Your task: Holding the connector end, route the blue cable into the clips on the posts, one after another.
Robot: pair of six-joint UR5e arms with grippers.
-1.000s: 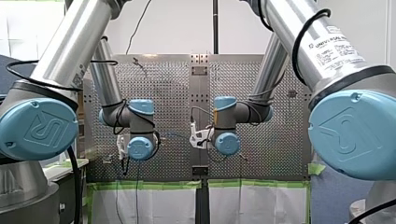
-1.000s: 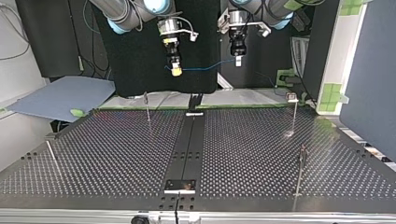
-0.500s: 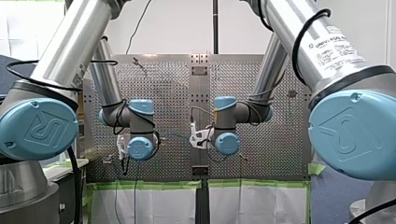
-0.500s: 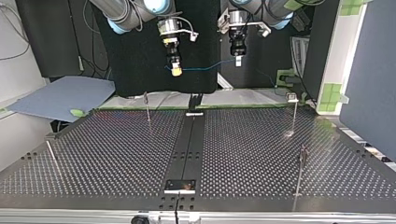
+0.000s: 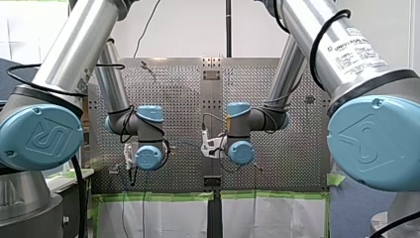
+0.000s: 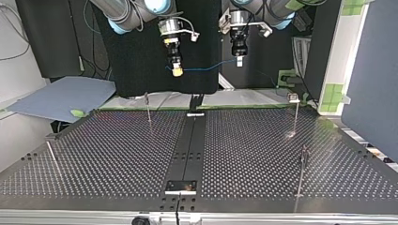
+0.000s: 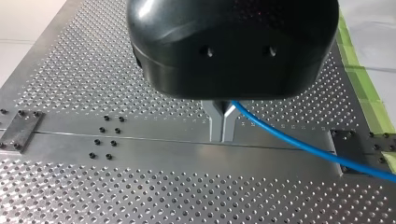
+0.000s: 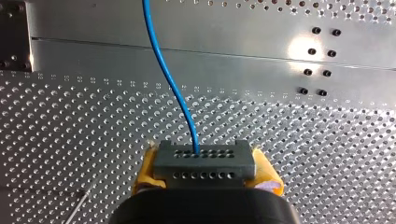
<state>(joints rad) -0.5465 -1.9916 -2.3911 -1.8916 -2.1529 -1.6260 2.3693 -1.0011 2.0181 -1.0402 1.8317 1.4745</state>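
Observation:
High above the perforated table, the blue cable hangs stretched between my two grippers. My right gripper, at the top view's left, has yellow pads shut on the dark grey connector; the cable leaves the connector ahead of the fingers. My left gripper grips the cable further along; its metal fingers are pressed together on the blue cable, which trails off to one side. Thin posts with clips stand on the table: a far one, another and a nearer one.
A short post stands near the table edge at the top view's left. A dark centre strip runs down the table. A blue-grey sheet lies beyond the table's far corner. Green tape lines the near edge in the front view.

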